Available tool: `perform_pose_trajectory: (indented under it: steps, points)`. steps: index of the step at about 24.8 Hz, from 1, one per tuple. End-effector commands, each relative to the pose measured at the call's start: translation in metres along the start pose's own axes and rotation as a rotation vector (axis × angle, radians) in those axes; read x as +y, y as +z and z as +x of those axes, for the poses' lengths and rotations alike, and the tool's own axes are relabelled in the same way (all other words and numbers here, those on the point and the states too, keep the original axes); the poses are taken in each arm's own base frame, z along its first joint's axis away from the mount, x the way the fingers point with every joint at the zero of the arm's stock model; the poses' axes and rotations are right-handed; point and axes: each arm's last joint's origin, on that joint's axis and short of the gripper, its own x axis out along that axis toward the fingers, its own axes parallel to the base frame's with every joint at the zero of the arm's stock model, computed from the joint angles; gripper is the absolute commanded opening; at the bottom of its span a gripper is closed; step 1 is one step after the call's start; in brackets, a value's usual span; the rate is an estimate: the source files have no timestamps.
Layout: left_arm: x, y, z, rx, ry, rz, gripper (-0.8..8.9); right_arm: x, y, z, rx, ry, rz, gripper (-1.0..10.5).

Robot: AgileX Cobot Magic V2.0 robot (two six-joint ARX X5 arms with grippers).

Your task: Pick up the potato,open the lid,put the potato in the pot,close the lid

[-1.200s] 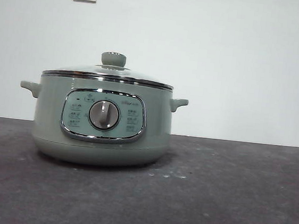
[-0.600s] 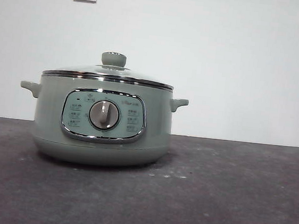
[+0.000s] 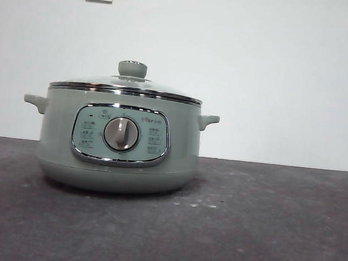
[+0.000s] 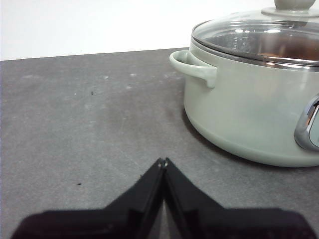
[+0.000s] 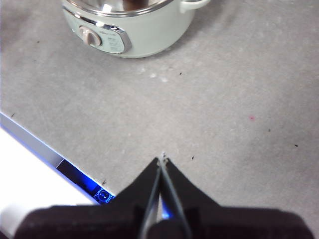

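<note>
Both grippers closed and empty, lid seated on the pot.

Left gripper (image 4: 163, 162) hangs low over the grey table (image 3: 262, 239) beside the pot (image 3: 119, 138), near one side handle (image 4: 193, 67), jaws pressed together. Right gripper (image 5: 162, 161), jaws likewise together, sits higher and well apart from the pot. Glass lid (image 3: 126, 88) rests on the rim, green knob (image 3: 132, 69) upright. No view shows the potato clearly.
</note>
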Motion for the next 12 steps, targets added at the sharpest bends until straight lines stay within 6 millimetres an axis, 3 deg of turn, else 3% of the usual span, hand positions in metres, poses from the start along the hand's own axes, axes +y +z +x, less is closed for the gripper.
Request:
perform_pose_trajectory:
  steps: [1, 3, 5, 7, 9, 12]
  points:
    - [0.000, -0.002, 0.001, -0.001, 0.002, 0.001, -0.03, -0.003, -0.004, -0.006, -0.035, -0.068, -0.026, 0.0]
    - [0.000, -0.002, 0.001, 0.000, 0.002, 0.001, -0.03, -0.008, -0.006, -0.021, -0.165, -0.125, -0.053, 0.0]
    - [0.000, -0.003, 0.001, 0.003, 0.002, 0.001, -0.03, -0.014, -0.010, -0.040, -0.420, -0.133, -0.016, 0.0]
    - [0.000, -0.003, 0.001, 0.008, 0.002, 0.000, -0.03, -0.019, -0.027, -0.048, -0.634, -0.173, 0.005, 0.0]
    - [0.000, -0.003, 0.002, 0.011, 0.002, 0.000, -0.04, -0.023, -0.054, -0.039, -0.748, -0.289, 0.038, 0.0]
    - [0.000, -0.003, 0.002, 0.015, 0.001, -0.001, -0.03, -0.032, -0.095, 0.004, -0.821, -0.469, 0.094, 0.0]
